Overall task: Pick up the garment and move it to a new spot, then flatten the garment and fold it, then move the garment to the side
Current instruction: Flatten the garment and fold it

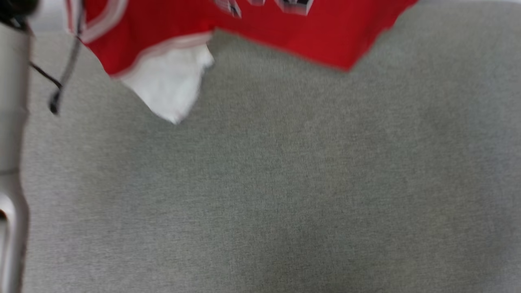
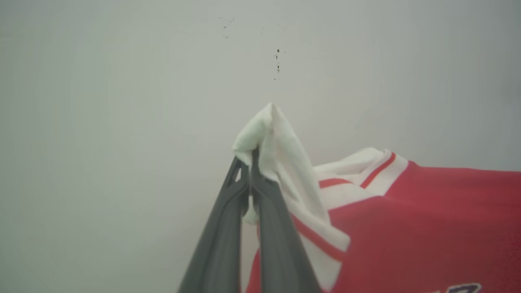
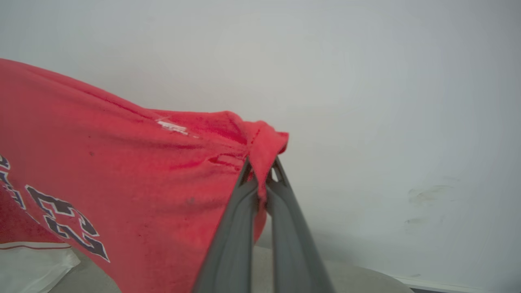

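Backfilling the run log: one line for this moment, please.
left gripper: shut on white sleeve of red jersey T-shirt | right gripper: shut on its red edge | shirt: hangs between both over grey fabric surface

A pale silver forearm (image 1: 12, 122) carries a thin black cable (image 1: 68, 67). Each arm's jaws are two long, dark grey fingers (image 2: 220, 244), slotted near the tips.

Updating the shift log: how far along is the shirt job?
Done: the garment is picked up. In hand: left end effector shut on its white sleeve, right end effector shut on a red corner, holding it over the grey surface. Left: placing, flattening, folding, moving aside.
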`<state>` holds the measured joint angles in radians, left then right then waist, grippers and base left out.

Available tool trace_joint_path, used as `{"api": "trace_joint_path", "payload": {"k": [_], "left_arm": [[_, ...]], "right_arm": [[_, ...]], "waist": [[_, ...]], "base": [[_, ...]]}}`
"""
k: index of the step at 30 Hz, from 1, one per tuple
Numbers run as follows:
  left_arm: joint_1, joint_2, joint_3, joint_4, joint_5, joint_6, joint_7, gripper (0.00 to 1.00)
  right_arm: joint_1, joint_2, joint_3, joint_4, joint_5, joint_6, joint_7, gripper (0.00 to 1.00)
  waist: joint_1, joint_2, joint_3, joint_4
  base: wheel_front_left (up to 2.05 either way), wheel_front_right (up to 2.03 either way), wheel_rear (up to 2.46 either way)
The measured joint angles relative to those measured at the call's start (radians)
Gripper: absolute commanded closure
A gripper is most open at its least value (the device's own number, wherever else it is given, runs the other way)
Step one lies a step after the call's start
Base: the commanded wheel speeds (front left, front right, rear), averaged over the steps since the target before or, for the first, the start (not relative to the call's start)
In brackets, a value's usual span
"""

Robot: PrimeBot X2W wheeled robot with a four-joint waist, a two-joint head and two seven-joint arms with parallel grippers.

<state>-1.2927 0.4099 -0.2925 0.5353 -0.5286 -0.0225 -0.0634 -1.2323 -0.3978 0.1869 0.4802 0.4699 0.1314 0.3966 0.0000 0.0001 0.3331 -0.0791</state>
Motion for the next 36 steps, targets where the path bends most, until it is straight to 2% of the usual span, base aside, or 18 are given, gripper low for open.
{"api": "trace_joint_path", "payload": {"k": [11, 20, 29, 36], "left_arm": [[-0.342, 0.036, 0.005, 0.064, 0.055, -0.013, -0.041, 1.00], [-0.384, 0.028, -0.011, 0.144, 0.056, -0.028, -0.068, 1.00], [-0.263, 0.002, 0.006, 0.241, -0.013, -0.056, -0.115, 1.00], [0.013, -0.018, 0.021, 0.242, -0.086, -0.082, -0.162, 1.00]], "right_arm": [[-0.287, 0.005, 0.007, 0.035, -0.027, 0.000, -0.153, 1.00], [-0.345, 0.009, 0.086, 0.108, -0.002, 0.000, -0.216, 1.00], [-0.277, 0.000, 0.199, 0.182, 0.081, 0.000, -0.241, 1.00], [-0.052, -0.066, 0.291, 0.158, 0.176, 0.000, -0.267, 1.00]], "waist": [[0.0001, 0.0000, 0.246, -0.027], [0.0003, 0.0000, 0.391, -0.038], [0.0001, 0.0000, 0.387, -0.018], [0.0001, 0.0000, 0.289, 0.006]], "base": [[0.00, 0.00, 0.00], [0.00, 0.00, 0.00], [0.00, 0.00, 0.00], [0.00, 0.00, 0.00]]}}
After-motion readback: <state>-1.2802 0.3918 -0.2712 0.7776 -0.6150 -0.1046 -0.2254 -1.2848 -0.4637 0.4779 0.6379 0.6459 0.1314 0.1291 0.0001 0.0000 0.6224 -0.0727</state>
